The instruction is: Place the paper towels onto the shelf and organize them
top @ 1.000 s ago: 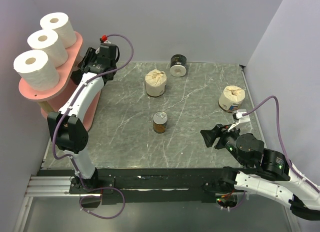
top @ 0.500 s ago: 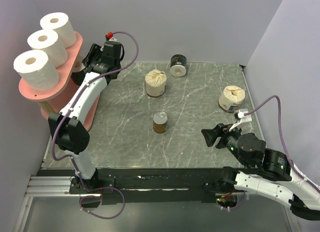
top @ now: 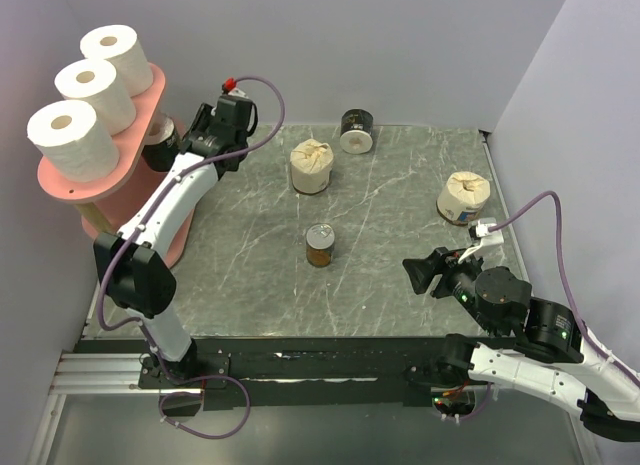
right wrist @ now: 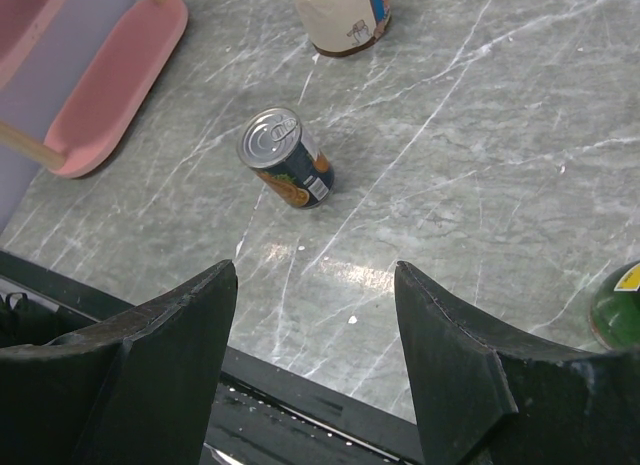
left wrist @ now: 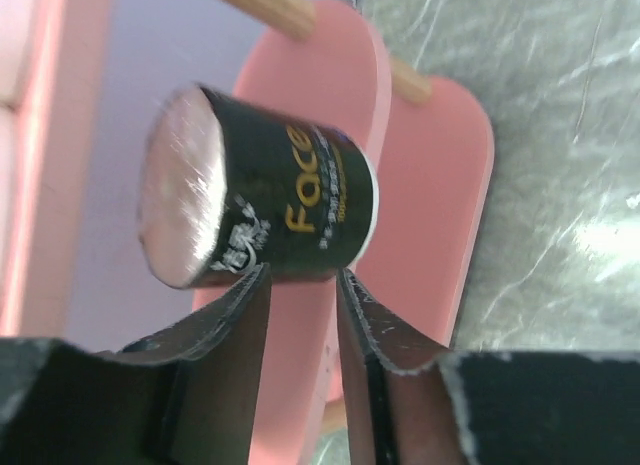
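Observation:
Three white rolls (top: 92, 90) stand on the top board of the pink shelf (top: 152, 90). A black-wrapped roll (top: 160, 133) lies on a lower board; in the left wrist view this roll (left wrist: 260, 200) sits just past my fingertips on the pink board (left wrist: 340, 75). My left gripper (top: 187, 137) (left wrist: 300, 277) has its jaws a narrow gap apart with only pink board between them. A second black roll (top: 356, 131) lies on its side and two cream rolls (top: 311, 166) (top: 463, 197) stand on the table. My right gripper (top: 415, 272) (right wrist: 315, 267) is wide open and empty above the front right of the table.
A brown tin can (top: 320, 245) stands mid-table; it lies ahead of the right gripper in the right wrist view (right wrist: 285, 170). A green bottle (right wrist: 620, 305) shows at that view's right edge. The walls close in at the left, back and right.
My left gripper has drawn back to the right, out from between the shelf boards, leaving the black roll on the shelf. The right arm has barely moved.

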Robot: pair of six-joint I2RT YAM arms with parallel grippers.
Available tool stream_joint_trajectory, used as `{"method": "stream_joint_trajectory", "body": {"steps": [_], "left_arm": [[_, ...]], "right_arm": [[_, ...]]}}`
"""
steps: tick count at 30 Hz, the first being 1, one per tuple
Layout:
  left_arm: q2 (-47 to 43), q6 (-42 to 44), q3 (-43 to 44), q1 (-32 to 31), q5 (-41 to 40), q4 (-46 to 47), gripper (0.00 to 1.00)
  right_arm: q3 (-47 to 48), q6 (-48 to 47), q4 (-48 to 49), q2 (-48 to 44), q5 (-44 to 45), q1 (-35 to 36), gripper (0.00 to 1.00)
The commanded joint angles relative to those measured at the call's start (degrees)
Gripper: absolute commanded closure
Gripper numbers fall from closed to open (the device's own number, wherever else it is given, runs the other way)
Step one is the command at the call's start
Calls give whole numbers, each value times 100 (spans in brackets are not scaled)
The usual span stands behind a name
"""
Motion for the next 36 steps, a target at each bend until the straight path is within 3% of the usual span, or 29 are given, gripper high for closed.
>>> {"method": "stream_joint_trajectory", "body": {"steps": [1,23,31,36], "left_arm": [[-178,-447,-381,172,55,-183,62],[640,-17,374,937,-350,283,63],[798,-95,479,946,-288,196,62],[649,-578,875,639,248,-182,59]], "right_arm": [[149,33,86,38,-2,38,28],[281,-46,34,108,164,38,28],[307,6,-10,143,156,38,28],[238,24,33,152,112,30,28]]}}
